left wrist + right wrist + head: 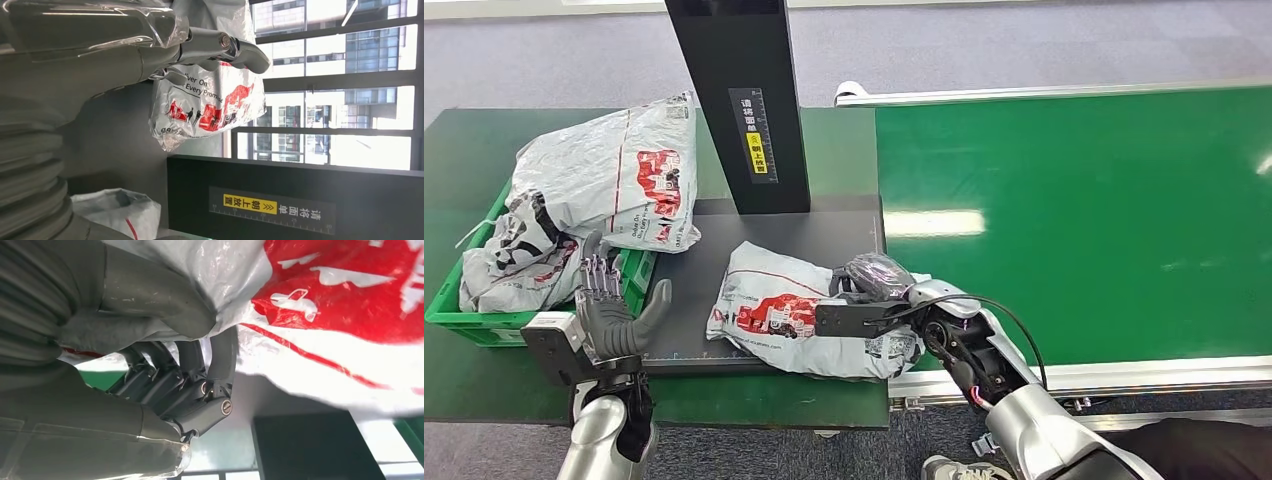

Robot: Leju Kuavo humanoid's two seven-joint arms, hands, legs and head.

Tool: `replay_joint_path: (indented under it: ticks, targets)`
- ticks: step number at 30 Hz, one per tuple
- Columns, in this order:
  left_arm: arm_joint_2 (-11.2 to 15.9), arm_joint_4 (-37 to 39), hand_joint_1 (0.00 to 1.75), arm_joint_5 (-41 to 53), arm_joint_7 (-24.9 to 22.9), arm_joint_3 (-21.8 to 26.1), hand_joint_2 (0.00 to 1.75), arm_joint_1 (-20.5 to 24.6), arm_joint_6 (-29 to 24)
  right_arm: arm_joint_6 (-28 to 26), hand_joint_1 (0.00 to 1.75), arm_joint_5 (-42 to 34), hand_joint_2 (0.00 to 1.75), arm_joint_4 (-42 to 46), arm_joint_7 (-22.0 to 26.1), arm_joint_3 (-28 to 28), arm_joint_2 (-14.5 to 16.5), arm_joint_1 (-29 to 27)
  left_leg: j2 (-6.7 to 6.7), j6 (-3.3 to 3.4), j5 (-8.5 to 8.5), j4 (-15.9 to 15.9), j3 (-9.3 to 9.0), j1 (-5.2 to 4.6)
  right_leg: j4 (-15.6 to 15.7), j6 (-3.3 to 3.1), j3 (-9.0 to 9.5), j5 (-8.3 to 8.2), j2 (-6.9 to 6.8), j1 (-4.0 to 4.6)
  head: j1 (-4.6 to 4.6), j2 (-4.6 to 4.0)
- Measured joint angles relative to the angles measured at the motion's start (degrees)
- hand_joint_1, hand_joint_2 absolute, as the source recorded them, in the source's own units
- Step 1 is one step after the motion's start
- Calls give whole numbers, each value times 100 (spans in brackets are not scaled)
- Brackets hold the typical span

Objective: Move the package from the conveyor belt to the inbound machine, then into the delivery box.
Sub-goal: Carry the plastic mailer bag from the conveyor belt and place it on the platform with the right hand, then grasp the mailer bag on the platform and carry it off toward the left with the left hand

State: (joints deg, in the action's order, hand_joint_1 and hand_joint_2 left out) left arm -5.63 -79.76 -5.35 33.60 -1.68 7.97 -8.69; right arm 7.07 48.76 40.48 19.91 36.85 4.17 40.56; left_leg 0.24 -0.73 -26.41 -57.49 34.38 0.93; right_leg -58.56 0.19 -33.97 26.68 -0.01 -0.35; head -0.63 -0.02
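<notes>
Right hand (876,280) grips the crinkled glossy package (804,315) on the matte platform (694,300); left hand (609,310) spread, holding nothing

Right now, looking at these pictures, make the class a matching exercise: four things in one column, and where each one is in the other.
Things:
1. package
2. left robot hand
3. right robot hand
4. crate

Places:
A. on the green table, holding bags
B. gripping the package's edge
C. lying on the dark machine plate
D. raised, fingers spread, beside the crate

Pairs: 1-C, 2-D, 3-B, 4-A
</notes>
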Motion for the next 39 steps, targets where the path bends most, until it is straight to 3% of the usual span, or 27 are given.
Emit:
replay_joint_path:
  ticks: [1,6,11,17,25,39]
  targets:
    - [1,0,0,2,-3,4,175,-1,-3,-30,0,-8,175,-75,-10,25,2,21,0,0,0,0,0,0,0,0,0,0,0,0,-1,0]
    - [3,-42,0,-44,-41,7,175,-39,11,-490,0,-227,175,-148,25,46,2,38,1,0,0,0,0,0,0,0,-1,0,0,0,-1,0]
    - [4,-107,0,-66,-56,3,175,-87,99,-799,0,-706,175,321,212,-201,-3,-149,1,0,0,0,0,0,1,0,-2,0,0,0,-1,1]
    - [52,-89,0,272,-197,-157,175,-88,374,-934,0,-1133,175,924,302,-667,-21,-370,1,0,0,0,0,0,1,0,-2,0,0,0,0,0]
    - [271,176,0,2060,-523,-915,175,-85,768,-1137,0,-1395,175,1485,474,-1117,3,-574,5,0,-1,0,0,0,1,0,-3,0,1,0,0,1]
    - [361,278,0,2207,-519,-1162,175,-84,856,-1142,0,-1405,175,1769,480,-1296,14,-677,5,0,-1,0,0,0,1,0,-3,0,1,0,0,0]
